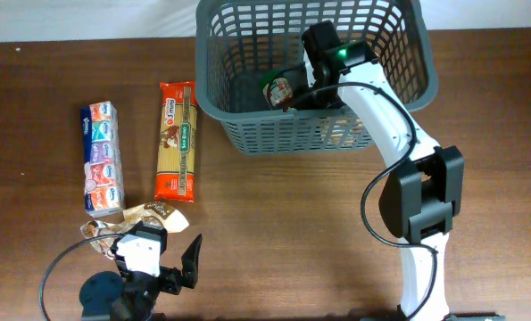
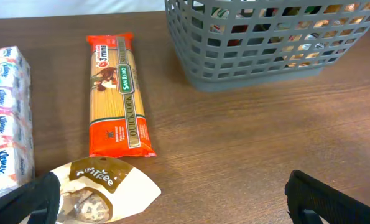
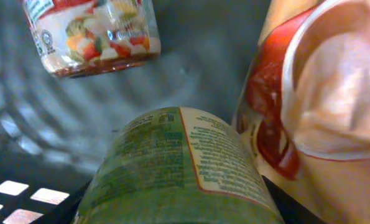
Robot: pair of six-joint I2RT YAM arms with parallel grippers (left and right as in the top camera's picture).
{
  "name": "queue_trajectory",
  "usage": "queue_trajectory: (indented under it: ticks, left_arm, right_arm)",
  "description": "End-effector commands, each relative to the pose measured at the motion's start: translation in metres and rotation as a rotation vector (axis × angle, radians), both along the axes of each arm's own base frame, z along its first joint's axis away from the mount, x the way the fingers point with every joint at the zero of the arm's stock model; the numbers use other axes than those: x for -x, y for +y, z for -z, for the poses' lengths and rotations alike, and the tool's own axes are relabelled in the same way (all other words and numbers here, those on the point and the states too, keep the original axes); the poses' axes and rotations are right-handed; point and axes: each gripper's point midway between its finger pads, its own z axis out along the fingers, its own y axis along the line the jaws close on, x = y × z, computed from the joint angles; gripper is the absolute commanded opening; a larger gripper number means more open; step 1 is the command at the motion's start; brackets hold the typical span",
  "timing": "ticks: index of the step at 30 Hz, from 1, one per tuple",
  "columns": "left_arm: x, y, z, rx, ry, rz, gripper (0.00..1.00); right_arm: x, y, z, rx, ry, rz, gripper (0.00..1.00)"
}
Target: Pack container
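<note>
The dark grey slotted basket [image 1: 408, 89] stands at the back of the table; its wall also shows in the left wrist view [image 2: 265, 56]. My right gripper [image 1: 305, 94] is inside it, opening around a green-labelled can [image 3: 172, 168]. A jar with a vegetable label [image 3: 91, 31] and a red and white packet [image 3: 321, 93] lie on the basket floor beside it. My left gripper [image 1: 162, 259] is open near the front edge, its left finger beside a cream and brown snack pouch [image 2: 104, 190]. A spaghetti packet [image 1: 176, 141] and a tissue multipack [image 1: 102, 159] lie on the table.
The wooden table [image 1: 283, 232] stretches between the basket and my left gripper. My right arm reaches over the basket's front wall from the right front.
</note>
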Motion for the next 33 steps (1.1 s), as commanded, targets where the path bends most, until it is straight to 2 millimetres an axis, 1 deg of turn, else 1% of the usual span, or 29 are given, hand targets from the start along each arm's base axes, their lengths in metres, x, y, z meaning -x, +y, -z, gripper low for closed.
queue_trajectory:
  ticks: [1,3,4,6,9,12,15,16,17,19,20,21,22,23,24,26,28,29,31,33]
  left_arm:
    - [0.0,0.002,-0.004,-0.007,-0.01,-0.008,0.99]
    - [0.0,0.002,-0.004,-0.007,-0.01,-0.008,0.99]
    - [0.0,0.002,-0.004,-0.007,-0.01,-0.008,0.99]
    - [0.0,0.002,-0.004,-0.007,-0.01,-0.008,0.99]
    - [0.0,0.002,-0.004,-0.007,-0.01,-0.008,0.99]
    - [0.0,0.002,-0.004,-0.007,-0.01,-0.008,0.99]
    - [0.0,0.002,-0.004,-0.007,-0.01,-0.008,0.99]
    - [0.0,0.002,-0.004,-0.007,-0.01,-0.008,0.99]
    - [0.0,0.002,-0.004,-0.007,-0.01,-0.008,0.99]
    - [0.0,0.002,-0.004,-0.007,-0.01,-0.008,0.99]
    - [0.0,0.002,-0.004,-0.007,-0.01,-0.008,0.99]
    - [0.0,0.002,-0.004,-0.007,-0.01,-0.008,0.99]
    - [0.0,0.002,-0.004,-0.008,-0.01,-0.008,0.99]
    - [0.0,0.002,-0.004,-0.007,-0.01,-0.008,0.99]
    - [0.0,0.002,-0.004,-0.007,-0.01,-0.008,0.99]
    - [0.0,0.002,-0.004,-0.008,-0.01,-0.008,0.99]
    - [0.0,0.002,-0.004,-0.007,-0.01,-0.008,0.99]
    - [0.0,0.002,-0.004,-0.007,-0.01,-0.008,0.99]
    - [0.0,0.002,-0.004,-0.008,-0.01,-0.008,0.99]
    - [0.0,0.002,-0.004,-0.007,-0.01,-0.008,0.99]
  right_arm:
    - [0.001,0.004,-0.005,-0.008,-0.012,-0.017,0.81]
    - [0.001,0.004,-0.005,-0.008,-0.012,-0.017,0.91]
    - [0.001,0.004,-0.006,-0.008,-0.013,-0.017,1.0]
    - [0.001,0.004,-0.008,-0.009,-0.015,-0.017,0.99]
    - [-0.003,0.006,-0.018,-0.016,-0.034,-0.017,0.99]
    - [-0.009,0.007,-0.044,-0.029,-0.075,-0.016,0.99]
    - [-0.017,0.007,-0.097,-0.049,-0.175,-0.029,0.99]
    - [-0.019,0.005,-0.119,-0.052,-0.22,-0.023,0.99]
    - [-0.02,0.002,-0.134,-0.055,-0.252,-0.017,0.99]
    - [-0.02,-0.005,-0.176,-0.064,-0.344,0.0,0.99]
    - [-0.018,-0.012,-0.204,-0.071,-0.409,0.015,0.99]
    - [-0.016,-0.017,-0.219,-0.073,-0.446,0.026,0.99]
    - [-0.012,-0.03,-0.248,-0.077,-0.525,0.053,0.99]
    - [-0.008,-0.044,-0.272,-0.073,-0.592,0.087,0.99]
    - [0.001,-0.071,-0.302,-0.045,-0.68,0.153,0.99]
    - [0.011,-0.109,-0.32,0.006,-0.721,0.269,0.99]
    - [0.024,-0.145,-0.327,0.048,-0.724,0.362,0.99]
    - [0.029,-0.16,-0.329,0.062,-0.717,0.392,0.99]
    - [0.044,-0.198,-0.327,0.096,-0.688,0.499,0.99]
    - [0.051,-0.23,-0.33,0.129,-0.692,0.57,0.99]
